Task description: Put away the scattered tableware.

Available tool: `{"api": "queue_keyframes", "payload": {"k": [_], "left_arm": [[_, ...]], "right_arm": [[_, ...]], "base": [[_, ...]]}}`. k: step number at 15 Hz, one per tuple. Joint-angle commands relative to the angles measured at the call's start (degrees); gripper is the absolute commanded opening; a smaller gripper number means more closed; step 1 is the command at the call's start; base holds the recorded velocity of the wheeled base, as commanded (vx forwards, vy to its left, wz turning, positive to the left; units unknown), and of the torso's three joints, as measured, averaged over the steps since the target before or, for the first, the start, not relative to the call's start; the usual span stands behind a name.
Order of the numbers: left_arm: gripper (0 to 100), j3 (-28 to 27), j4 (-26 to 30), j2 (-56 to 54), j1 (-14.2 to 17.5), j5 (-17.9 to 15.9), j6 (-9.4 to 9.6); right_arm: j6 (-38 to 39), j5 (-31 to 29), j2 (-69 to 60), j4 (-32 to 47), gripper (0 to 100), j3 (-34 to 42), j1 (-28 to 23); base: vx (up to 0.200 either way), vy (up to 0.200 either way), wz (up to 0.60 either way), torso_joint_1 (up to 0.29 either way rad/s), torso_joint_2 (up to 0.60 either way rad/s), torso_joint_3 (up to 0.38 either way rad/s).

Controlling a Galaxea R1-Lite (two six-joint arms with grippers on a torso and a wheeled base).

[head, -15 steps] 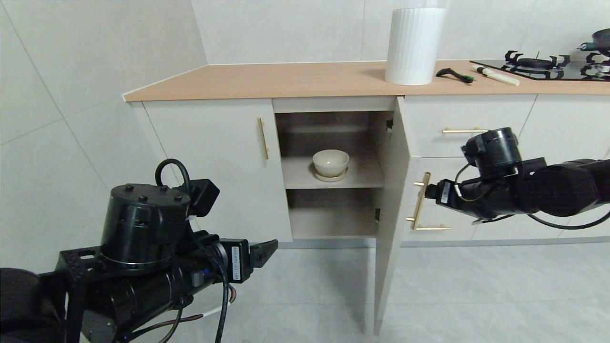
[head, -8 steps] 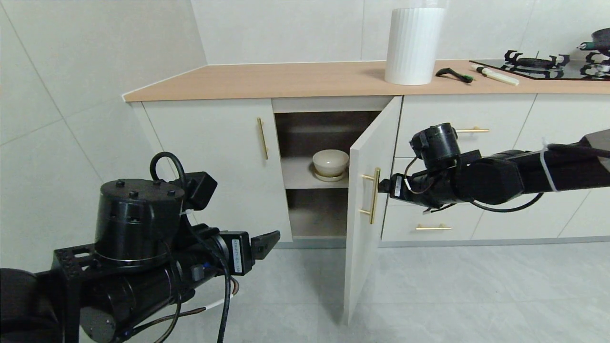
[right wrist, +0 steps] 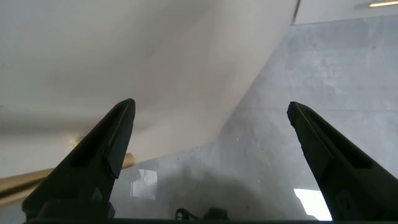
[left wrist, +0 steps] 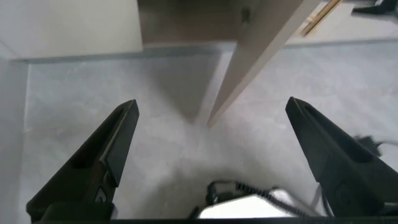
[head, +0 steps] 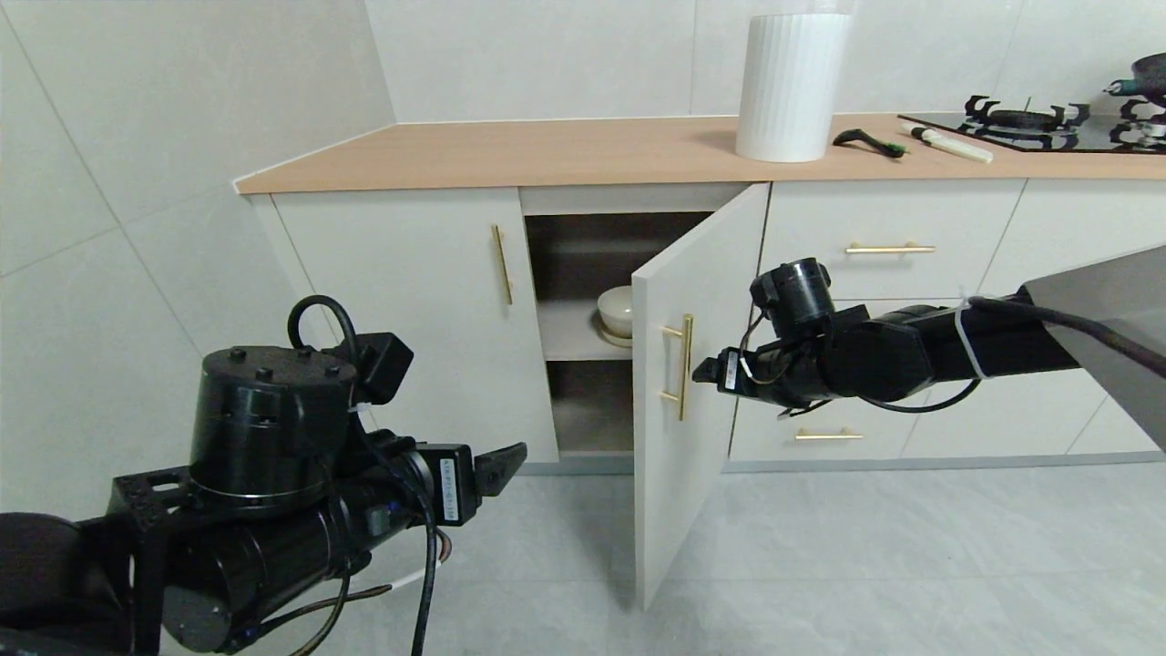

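In the head view, the cream ceramic bowl [head: 618, 312] sits on a pale saucer [head: 615, 340] on the middle shelf [head: 574, 339] of the cupboard. It is half hidden behind the white cabinet door [head: 665, 474], which stands partly swung across the opening. Your right gripper [head: 703, 372] is at the door's outer face, just beside the slim brass bar handle [head: 681, 366], whose long axis runs upright. Your left gripper [head: 506, 458] hangs low over the grey tiled floor [head: 865, 547], well apart from the door.

In the left wrist view, that gripper's fingers [left wrist: 93, 168] are spread wide and hold nothing. The door's lower corner lies ahead.

In the right wrist view, the fingers [right wrist: 93, 155] are likewise spread with nothing between them. The door face is close in front, with the handle by one finger.

The bowl looks stowed, so closing the door seems to be what is left. The hinge is on your right, the bowl lies beyond the door from the right gripper, and the right arm is far nearer. Use it to press the panel inward.
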Motion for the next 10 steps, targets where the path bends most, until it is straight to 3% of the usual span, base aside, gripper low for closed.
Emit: {"api": "queue_keyframes", "payload": {"k": [1, 9, 10], "left_arm": [[100, 0.1, 1.0, -0.7, 0.1, 0.0, 0.58], [100, -0.6, 2.0, -2.3, 1.4, 0.0, 1.2], [100, -0.8, 2.0, -2.4, 1.6, 0.1, 1.2]], "right_arm": [[0.0, 0.0, 0.6, 0.0, 100, -0.3, 0.0], [2.3, -0.3, 2.8, -3.9, 100, -1.2, 0.1], [3.6, -0.5, 3.7, -4.8, 100, -2.1, 0.2]], "base": [[0.2, 0.0, 0.0, -0.002, 0.0, -0.002], [0.2, 0.0, 0.0, -0.001, 0.0, 0.002], [0.0, 0.0, 0.0, 0.0, 0.0, 0.0]]}}
